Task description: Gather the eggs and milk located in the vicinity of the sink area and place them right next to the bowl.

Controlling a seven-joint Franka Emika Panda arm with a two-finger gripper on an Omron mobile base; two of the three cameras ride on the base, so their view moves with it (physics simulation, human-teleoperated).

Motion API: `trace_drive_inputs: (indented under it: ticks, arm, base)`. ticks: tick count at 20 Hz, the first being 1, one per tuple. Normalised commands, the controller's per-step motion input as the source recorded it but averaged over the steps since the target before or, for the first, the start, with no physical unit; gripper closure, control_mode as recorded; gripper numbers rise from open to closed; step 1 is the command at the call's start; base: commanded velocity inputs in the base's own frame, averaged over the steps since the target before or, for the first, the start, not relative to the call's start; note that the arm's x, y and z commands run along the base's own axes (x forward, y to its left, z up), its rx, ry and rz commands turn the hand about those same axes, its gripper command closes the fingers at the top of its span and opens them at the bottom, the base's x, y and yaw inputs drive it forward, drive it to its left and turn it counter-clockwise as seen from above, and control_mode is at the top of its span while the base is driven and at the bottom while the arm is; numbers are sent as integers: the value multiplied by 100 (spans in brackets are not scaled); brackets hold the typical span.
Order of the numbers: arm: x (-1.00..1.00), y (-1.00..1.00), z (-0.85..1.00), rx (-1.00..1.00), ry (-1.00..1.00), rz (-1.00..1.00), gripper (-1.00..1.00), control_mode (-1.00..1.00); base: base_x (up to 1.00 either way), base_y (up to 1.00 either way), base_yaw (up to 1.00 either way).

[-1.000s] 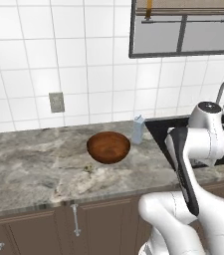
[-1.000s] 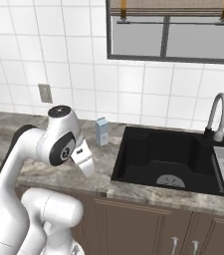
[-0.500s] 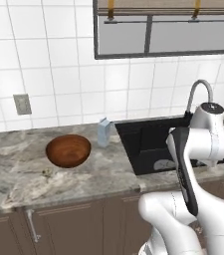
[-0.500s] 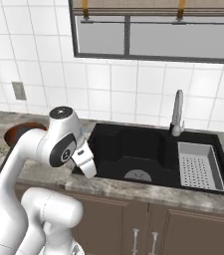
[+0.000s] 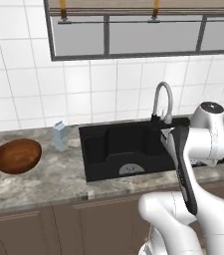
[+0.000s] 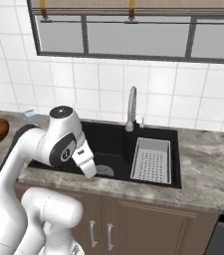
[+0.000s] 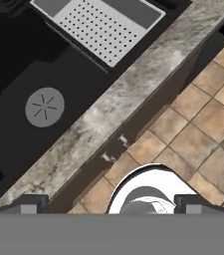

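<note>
Left base view: milk carton (image 5: pixel 60 135) upright on counter (image 5: pixel 39 179) between wooden bowl (image 5: pixel 17 155) and black sink (image 5: pixel 123 149); faucet (image 5: pixel 162 102) behind basin. Right base view: perforated tray (image 6: pixel 152 159) in sink's right part, bowl at far left edge. Hand view: gripper (image 7: pixel 111 204) over counter edge, fingers wide apart, holding nothing; drain (image 7: pixel 45 106) and tray above. Egg not made out.

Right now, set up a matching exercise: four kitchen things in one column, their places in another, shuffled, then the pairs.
1. round reddish-brown wooden bowl
2. pale blue-and-white milk carton
3. curved grey metal faucet
4. grey perforated tray

A. behind the black sink basin
B. inside the basin, at its right end
C. far left on the counter
D. on the counter between bowl and basin

Pairs: 1-C, 2-D, 3-A, 4-B
</note>
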Motion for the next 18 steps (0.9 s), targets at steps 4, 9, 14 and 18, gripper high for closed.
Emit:
trace_drive_inputs:
  ticks: [4, 9, 14, 18]
  arm:
    - [0, 0, 0, 0, 0, 0, -100, 100]
    - [0, 0, 0, 0, 0, 0, -100, 100]
    - [0, 0, 0, 0, 0, 0, -100, 100]
    - [0, 0, 0, 0, 0, 0, -100, 100]
  base:
    - [-16, -79, 1]
    - [-21, -79, 2]
    - [-20, -76, 2]
    - [-14, -75, 1]
